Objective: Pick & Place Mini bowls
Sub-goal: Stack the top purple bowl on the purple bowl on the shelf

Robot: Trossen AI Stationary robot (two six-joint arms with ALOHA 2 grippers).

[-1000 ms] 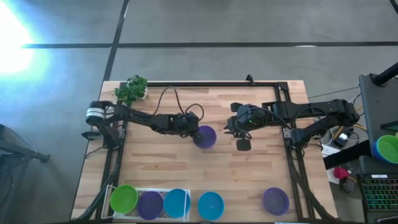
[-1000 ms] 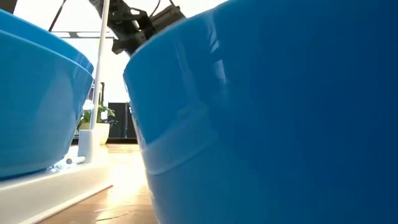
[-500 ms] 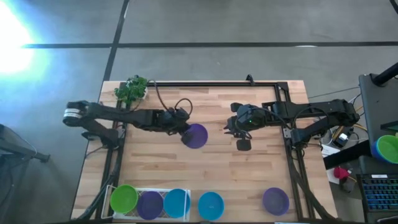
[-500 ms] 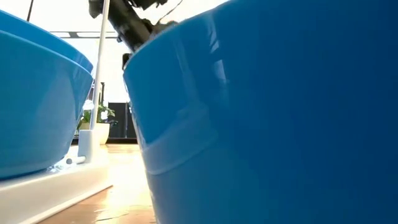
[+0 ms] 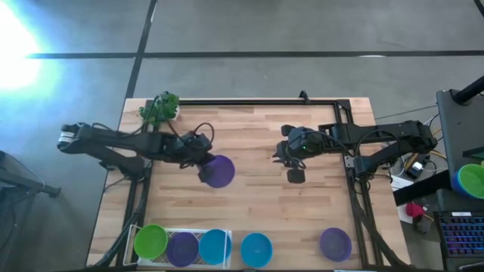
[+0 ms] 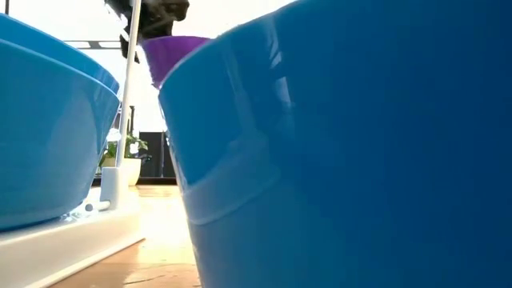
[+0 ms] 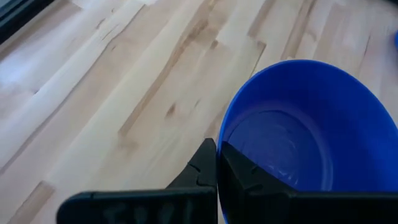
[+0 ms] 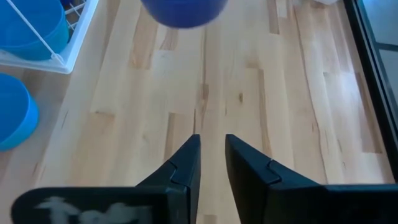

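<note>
Holding three bowls (image 5: 182, 246): white tray (image 5: 160, 231).

Two slender, jointed arms, dark throughout. Left arm (image 5: 128, 143): pale cylindrical band at one joint, black cable looping above the wrist. Right arm (image 5: 378, 140): dark links with loose cabling. Right gripper (image 8: 211, 165): two flat, black, wedge-shaped fingers on a crossbar with blurred pale markings.

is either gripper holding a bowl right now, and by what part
The left gripper holds a purple mini bowl by its rim. The right gripper holds nothing.
</note>
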